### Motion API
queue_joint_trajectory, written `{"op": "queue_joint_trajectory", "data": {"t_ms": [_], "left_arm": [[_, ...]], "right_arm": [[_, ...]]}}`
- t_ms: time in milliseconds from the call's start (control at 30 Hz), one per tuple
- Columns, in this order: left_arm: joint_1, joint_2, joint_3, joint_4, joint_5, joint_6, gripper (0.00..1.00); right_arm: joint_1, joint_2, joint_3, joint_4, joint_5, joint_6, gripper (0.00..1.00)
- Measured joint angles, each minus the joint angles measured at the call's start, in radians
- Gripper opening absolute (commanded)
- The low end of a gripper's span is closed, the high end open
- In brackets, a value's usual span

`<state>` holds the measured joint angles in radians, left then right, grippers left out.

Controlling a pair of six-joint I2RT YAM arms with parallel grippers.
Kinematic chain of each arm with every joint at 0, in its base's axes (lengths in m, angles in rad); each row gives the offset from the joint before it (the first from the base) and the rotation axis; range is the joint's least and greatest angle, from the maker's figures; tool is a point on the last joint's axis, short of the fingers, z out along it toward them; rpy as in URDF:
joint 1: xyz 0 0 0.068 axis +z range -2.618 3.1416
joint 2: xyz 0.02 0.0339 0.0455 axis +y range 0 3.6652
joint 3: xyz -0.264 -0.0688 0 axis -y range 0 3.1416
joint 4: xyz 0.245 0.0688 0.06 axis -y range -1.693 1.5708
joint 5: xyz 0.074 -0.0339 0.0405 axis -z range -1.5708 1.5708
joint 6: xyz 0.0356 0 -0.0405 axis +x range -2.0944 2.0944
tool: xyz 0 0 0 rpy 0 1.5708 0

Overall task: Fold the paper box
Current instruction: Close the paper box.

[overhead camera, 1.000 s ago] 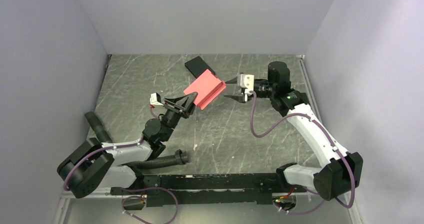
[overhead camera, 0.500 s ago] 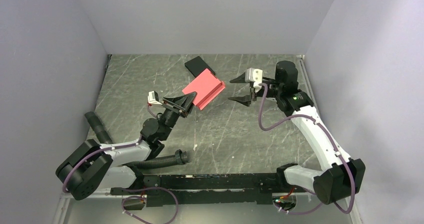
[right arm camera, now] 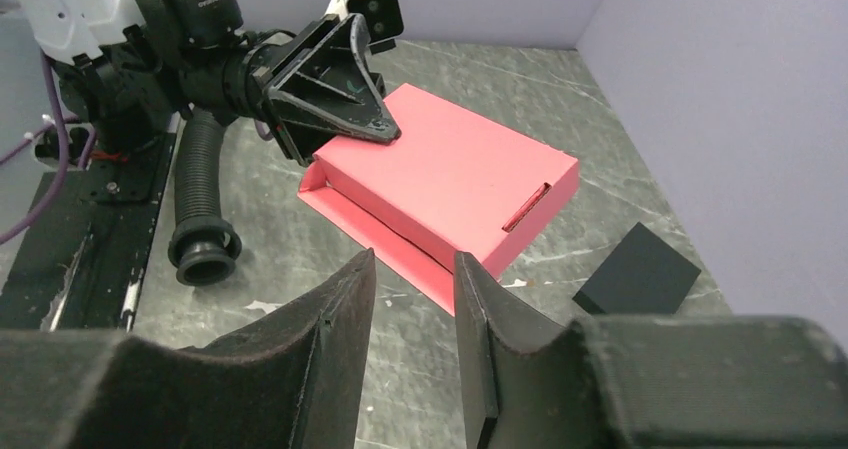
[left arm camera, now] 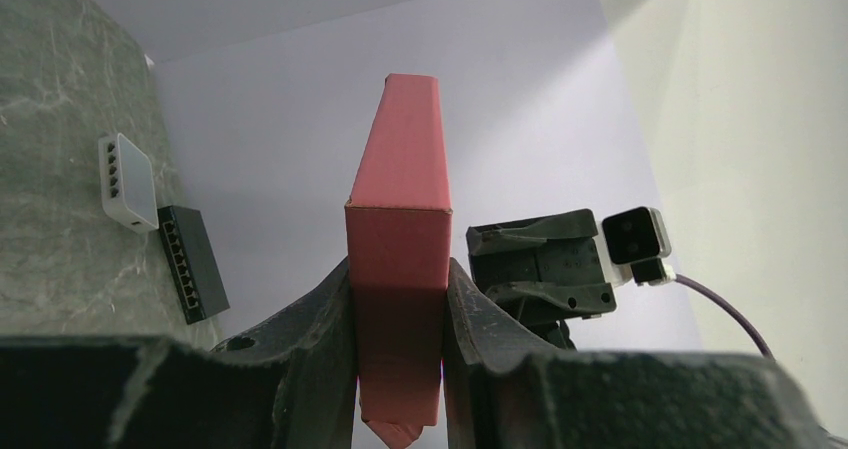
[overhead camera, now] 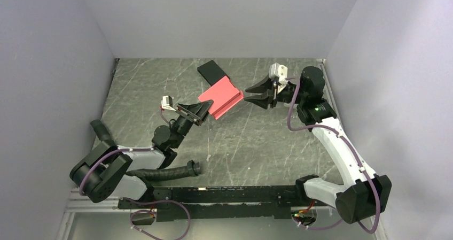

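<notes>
Pinkish-red flat cardboard paper box [overhead camera: 220,97] tight in left gripper [overhead camera: 204,111]; right gripper [overhead camera: 249,94] slightly ajar, empty.

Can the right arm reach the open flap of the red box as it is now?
Probably yes. The right gripper hangs just beside the red box, jaws apart and empty, with the flap facing it and nothing between. The left gripper grips a far corner, clear of it.

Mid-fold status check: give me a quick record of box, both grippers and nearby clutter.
box: pinkish-red cardboard paper box, partly folded, flap open, raised off grey marbled table
left gripper: shut on box's near end
right gripper: jaws apart, empty, close beside box's right edge
clutter: black flat rectangular box lying behind it
</notes>
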<state>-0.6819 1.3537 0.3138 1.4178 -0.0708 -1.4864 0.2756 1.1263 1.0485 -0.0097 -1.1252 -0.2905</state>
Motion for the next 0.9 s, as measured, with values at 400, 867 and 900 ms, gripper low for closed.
{"op": "queue_joint_trajectory", "data": {"t_ms": [400,867,900], "left_arm": [[0.005,-0.026,0.000,0.021,0.021,0.008,0.00],[0.005,-0.013,0.000,0.037,0.023,0.008,0.00],[0.005,-0.013,0.000,0.037,0.023,0.008,0.00]], "right_arm": [[-0.002,0.014,-0.024,0.040,0.063,0.087,0.30],[0.012,0.036,-0.044,0.129,0.134,0.251,0.25],[0.013,0.036,-0.044,0.131,0.135,0.257,0.24]]}}
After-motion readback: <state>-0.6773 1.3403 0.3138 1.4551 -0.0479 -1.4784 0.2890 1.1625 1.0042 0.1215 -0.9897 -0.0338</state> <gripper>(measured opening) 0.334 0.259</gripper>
